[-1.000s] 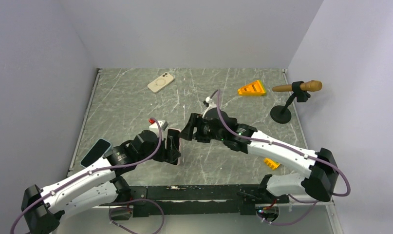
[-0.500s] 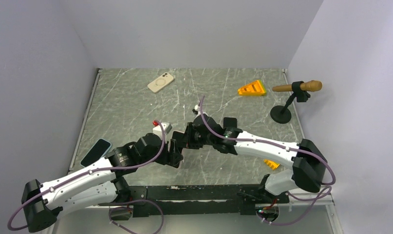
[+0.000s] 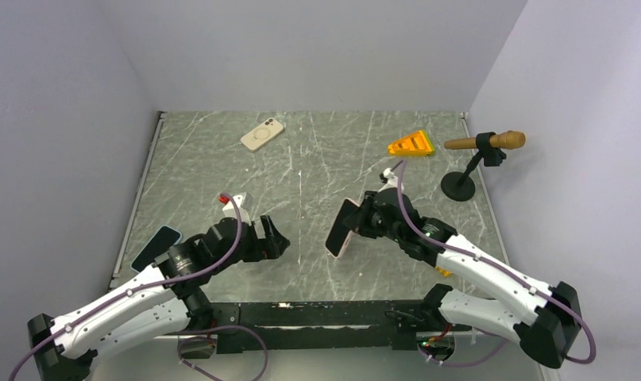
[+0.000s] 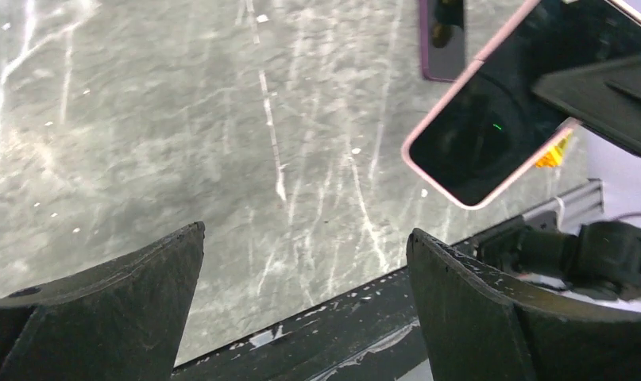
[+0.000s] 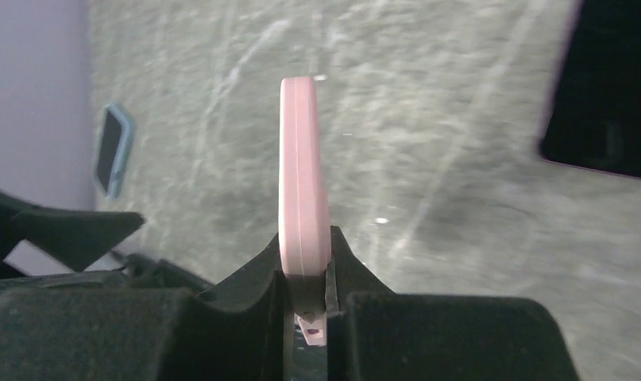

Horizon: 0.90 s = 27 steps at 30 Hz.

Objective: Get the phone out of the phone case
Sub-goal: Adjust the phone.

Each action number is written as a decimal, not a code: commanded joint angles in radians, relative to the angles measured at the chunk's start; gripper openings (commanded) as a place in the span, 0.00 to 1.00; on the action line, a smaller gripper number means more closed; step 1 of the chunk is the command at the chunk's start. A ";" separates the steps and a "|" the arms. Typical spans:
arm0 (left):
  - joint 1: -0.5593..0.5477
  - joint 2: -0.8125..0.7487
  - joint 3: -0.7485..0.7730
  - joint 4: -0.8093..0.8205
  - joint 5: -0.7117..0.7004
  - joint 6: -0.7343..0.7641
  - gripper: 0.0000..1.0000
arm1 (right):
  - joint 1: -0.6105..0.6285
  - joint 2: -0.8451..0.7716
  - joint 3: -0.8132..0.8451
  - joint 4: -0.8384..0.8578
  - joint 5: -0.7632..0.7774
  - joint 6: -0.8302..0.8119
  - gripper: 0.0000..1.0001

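Note:
The phone (image 3: 340, 228) has a dark screen and sits in a pink phone case; a faint seam runs along its edge. It is held on edge above the table, just right of centre. My right gripper (image 3: 358, 221) is shut on its right long side, and in the right wrist view the pink edge (image 5: 303, 159) rises from between the fingers of that gripper (image 5: 305, 242). My left gripper (image 3: 276, 236) is open and empty, a short way left of the phone. In the left wrist view the phone (image 4: 492, 119) hangs at upper right, beyond the wide-apart tips of the left gripper (image 4: 305, 230).
A dark slab with a purple edge (image 4: 442, 40) (image 5: 599, 111) lies on the table behind the phone. A cream phone (image 3: 262, 133) lies at the back. A blue-cased one (image 3: 155, 248) is at the left edge. A yellow wedge (image 3: 411, 144), a stand (image 3: 458, 186) and a black front rail (image 3: 325, 313) are also here.
My left gripper has let go of the phone, opened wide and drawn back to the left. The right gripper has shut on the phone and carried it to the right.

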 commanded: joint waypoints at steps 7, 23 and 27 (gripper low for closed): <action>0.112 0.092 -0.050 0.201 0.294 -0.035 0.99 | -0.045 -0.179 -0.020 -0.136 0.071 -0.093 0.00; 0.130 0.157 -0.135 0.556 0.606 0.011 0.47 | -0.046 -0.192 -0.027 0.184 -0.420 -0.041 0.00; 0.130 0.135 -0.142 0.517 0.592 0.019 0.39 | -0.047 -0.190 -0.002 0.182 -0.429 -0.044 0.00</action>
